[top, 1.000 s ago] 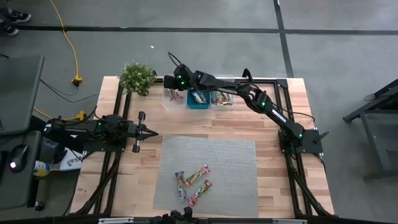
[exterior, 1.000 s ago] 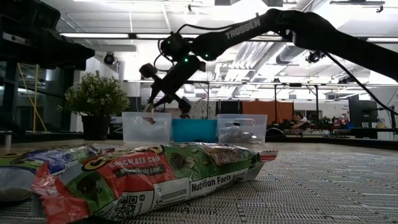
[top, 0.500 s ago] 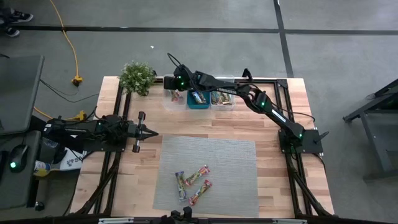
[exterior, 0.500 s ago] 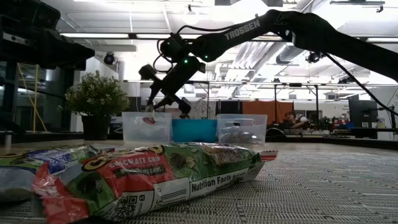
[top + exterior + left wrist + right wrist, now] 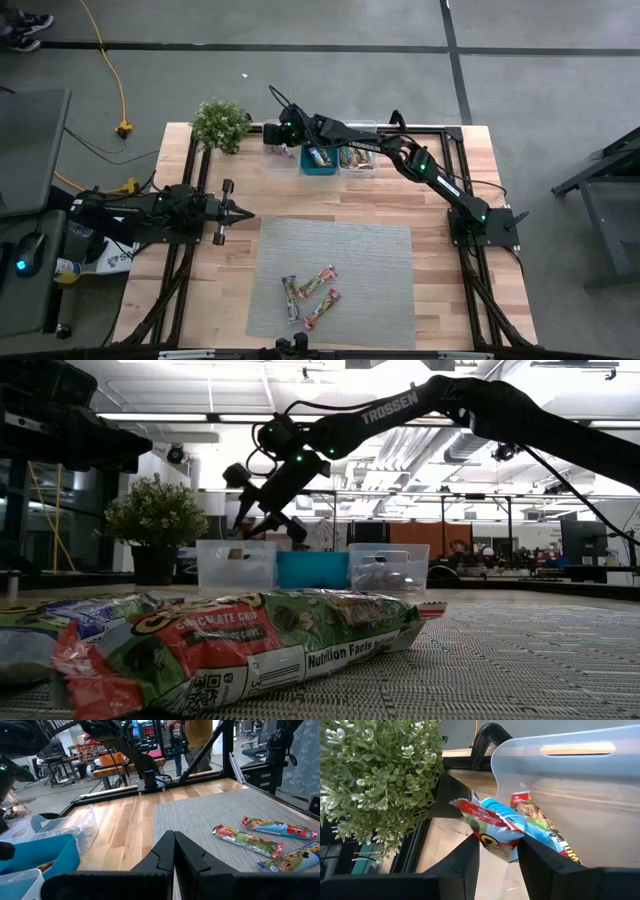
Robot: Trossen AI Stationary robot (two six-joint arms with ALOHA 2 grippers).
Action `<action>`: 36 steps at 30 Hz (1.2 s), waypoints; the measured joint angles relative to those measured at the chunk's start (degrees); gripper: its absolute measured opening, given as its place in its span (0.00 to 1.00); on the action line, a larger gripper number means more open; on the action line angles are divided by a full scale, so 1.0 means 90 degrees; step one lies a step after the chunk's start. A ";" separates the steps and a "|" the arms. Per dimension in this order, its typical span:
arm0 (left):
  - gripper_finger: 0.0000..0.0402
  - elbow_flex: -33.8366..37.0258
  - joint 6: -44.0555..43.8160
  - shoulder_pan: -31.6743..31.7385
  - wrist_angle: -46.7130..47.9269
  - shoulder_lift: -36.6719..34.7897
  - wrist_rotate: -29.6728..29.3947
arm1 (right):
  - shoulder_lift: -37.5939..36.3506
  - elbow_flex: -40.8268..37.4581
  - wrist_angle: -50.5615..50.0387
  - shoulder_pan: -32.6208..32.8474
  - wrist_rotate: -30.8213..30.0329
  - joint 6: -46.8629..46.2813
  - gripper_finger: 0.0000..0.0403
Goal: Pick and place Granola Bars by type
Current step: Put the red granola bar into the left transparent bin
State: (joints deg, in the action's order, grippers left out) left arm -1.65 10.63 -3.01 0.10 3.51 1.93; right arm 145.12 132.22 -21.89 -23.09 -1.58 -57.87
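**Bar held over the outermost clear bin: a miss is possible**

The potted plant [image 5: 220, 124] is taken as landmark. Well below it on the worktop [image 5: 230, 290], the left claw [image 5: 240, 213] is parked, its fingers pressed together and empty. Just right of the plant, the right claw [image 5: 497, 851] is clenched on a red-and-blue granola bar [image 5: 492, 825] above the clear bin [image 5: 580, 795], where other bars [image 5: 540, 822] already lie. Because the bar is gripped near one end and hangs close to the bin's plant-side wall, a release here could drop it outside or onto the rim. Farther right and below the plant, three loose bars [image 5: 308, 295] are left on the grey mat [image 5: 370, 270].
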 joint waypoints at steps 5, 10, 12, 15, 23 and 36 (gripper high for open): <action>0.00 0.0002 0.0000 0.0000 0.0000 0.0000 0.0000 | -0.0002 0.0002 0.0000 0.0000 0.0060 0.0114 0.31; 0.00 0.0002 -0.0002 -0.0002 0.0000 0.0000 0.0000 | -0.0002 0.0002 0.0000 0.0000 0.0059 0.0310 0.35; 0.00 0.0002 0.0000 0.0000 0.0000 0.0000 0.0000 | -0.0002 0.0002 0.0003 -0.0001 0.0059 0.0319 0.37; 0.00 0.0002 0.0000 0.0000 0.0000 0.0000 0.0000 | -0.0002 0.0002 0.0110 -0.0043 0.0134 0.0400 0.40; 0.00 0.0002 0.0000 0.0000 0.0001 0.0000 0.0000 | -0.0010 0.0005 0.0992 -0.0097 0.1426 0.0887 0.44; 0.00 0.0002 0.0000 0.0000 0.0002 -0.0002 0.0000 | -0.0832 0.0005 -0.0828 0.0203 0.2504 0.3449 0.44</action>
State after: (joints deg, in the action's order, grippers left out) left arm -1.63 10.63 -3.01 0.12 3.49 1.93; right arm 137.63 132.27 -29.34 -21.27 20.95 -26.84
